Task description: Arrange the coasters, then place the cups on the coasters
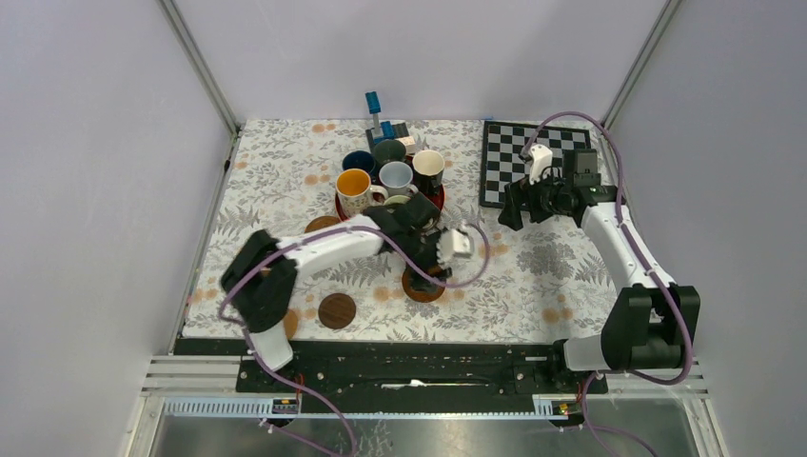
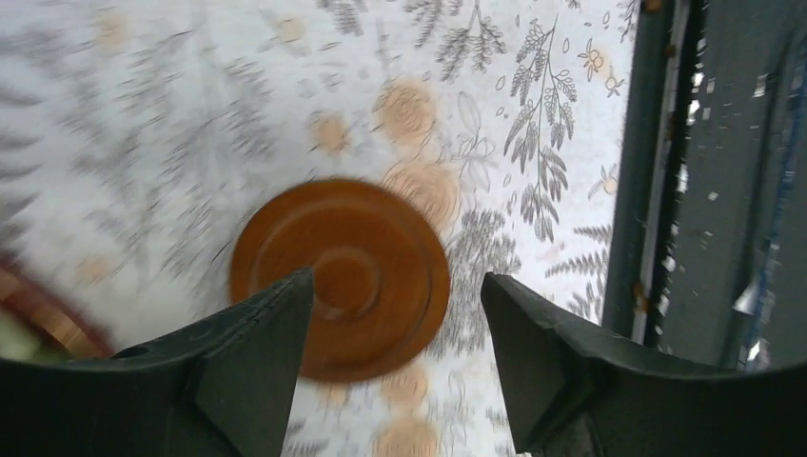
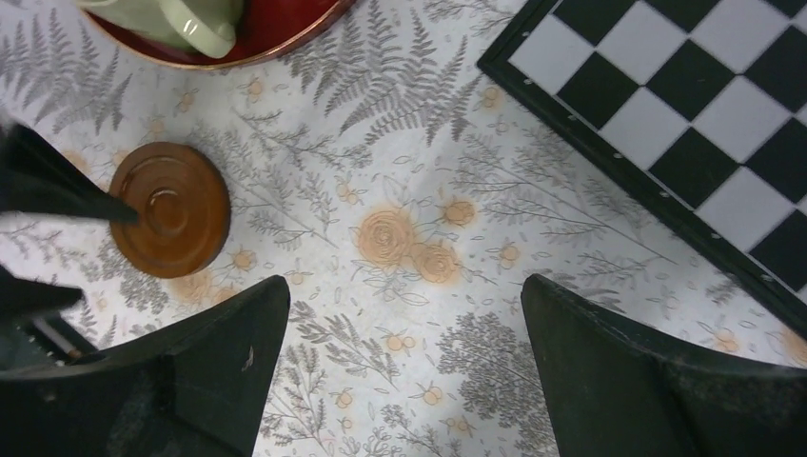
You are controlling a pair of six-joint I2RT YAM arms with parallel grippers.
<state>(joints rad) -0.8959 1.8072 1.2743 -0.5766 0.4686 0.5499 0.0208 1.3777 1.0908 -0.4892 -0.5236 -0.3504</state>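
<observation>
A brown coaster (image 2: 362, 238) lies flat on the floral cloth, just under my left gripper (image 2: 398, 290), which is open with nothing between its fingers. From the top view this coaster (image 1: 423, 288) sits in front of the red tray. A dark coaster (image 1: 336, 310) lies nearer the front, and another coaster (image 1: 322, 225) shows partly behind the left arm. Several cups crowd the tray: a white one with orange inside (image 1: 354, 187), a light blue one (image 1: 395, 176) and a black one (image 1: 428, 167). My right gripper (image 3: 404, 324) hangs open over bare cloth, to the right of the coaster (image 3: 169, 208).
The red tray (image 1: 440, 198) stands at mid table. A chessboard (image 1: 533, 157) lies at the back right, with the right arm over its near edge. A blue upright object (image 1: 374, 109) stands behind the tray. The table's metal front edge (image 2: 657, 190) is close to the coaster.
</observation>
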